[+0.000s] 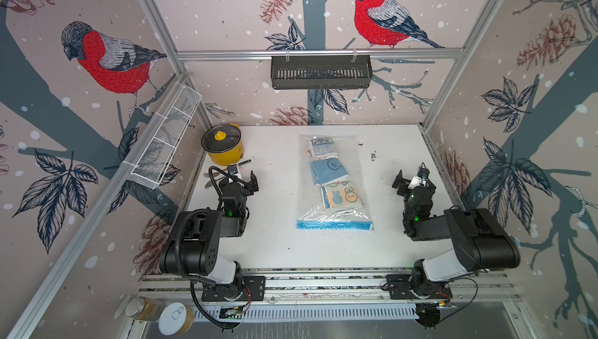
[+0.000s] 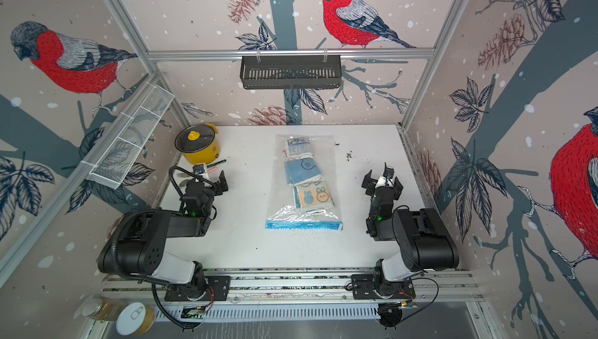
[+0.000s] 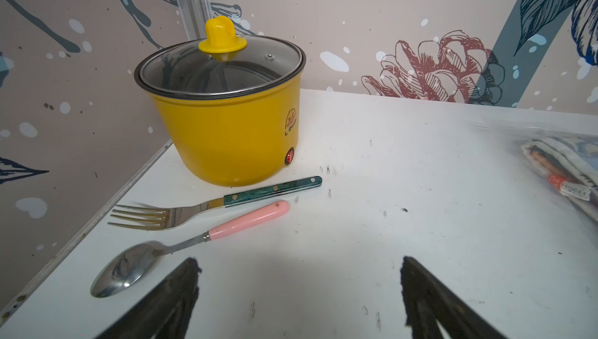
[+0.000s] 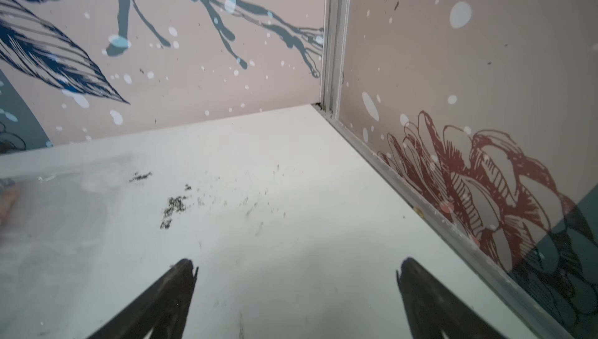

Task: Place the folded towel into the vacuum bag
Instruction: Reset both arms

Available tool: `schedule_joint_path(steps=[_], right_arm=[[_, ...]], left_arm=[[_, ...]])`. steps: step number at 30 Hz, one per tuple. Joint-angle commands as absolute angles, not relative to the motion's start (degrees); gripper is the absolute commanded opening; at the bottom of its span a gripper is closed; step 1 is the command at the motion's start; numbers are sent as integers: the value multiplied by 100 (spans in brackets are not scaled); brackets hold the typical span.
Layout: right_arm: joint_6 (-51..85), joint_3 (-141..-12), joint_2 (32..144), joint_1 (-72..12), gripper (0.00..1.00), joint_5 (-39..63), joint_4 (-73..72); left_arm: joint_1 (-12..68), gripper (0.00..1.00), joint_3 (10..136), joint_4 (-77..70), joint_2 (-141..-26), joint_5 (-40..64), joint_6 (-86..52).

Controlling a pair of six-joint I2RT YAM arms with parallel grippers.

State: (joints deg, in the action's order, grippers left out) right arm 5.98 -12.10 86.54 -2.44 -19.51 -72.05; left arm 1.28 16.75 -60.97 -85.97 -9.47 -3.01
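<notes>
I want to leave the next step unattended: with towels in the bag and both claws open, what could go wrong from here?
1. The orange bunny towel lies close to the blue zip strip of the vacuum bag, under crumpled plastic; tugging that end might drag it out.
2. The open left claw hangs near the fork and spoon by the yellow pot; a low swing could scatter them.

We see the vacuum bag point(image 3: 556, 138) cut off inward of our left gripper point(image 3: 300, 261). Inward of our right gripper point(image 4: 297, 261), it blurs.
</notes>
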Motion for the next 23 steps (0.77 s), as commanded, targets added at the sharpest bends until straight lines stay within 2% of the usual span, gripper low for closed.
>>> schedule_joint_path(steps=[1,23], right_arm=[[653,-1300,8587,-218,99,-1644,-6918],[633,-1276,8593,-226,99,-1652,-6995]], left_arm=[[114,97,1705,-6160,-8544,-702,-247],[123,98,1741,-6091,-8556,-697,-255]])
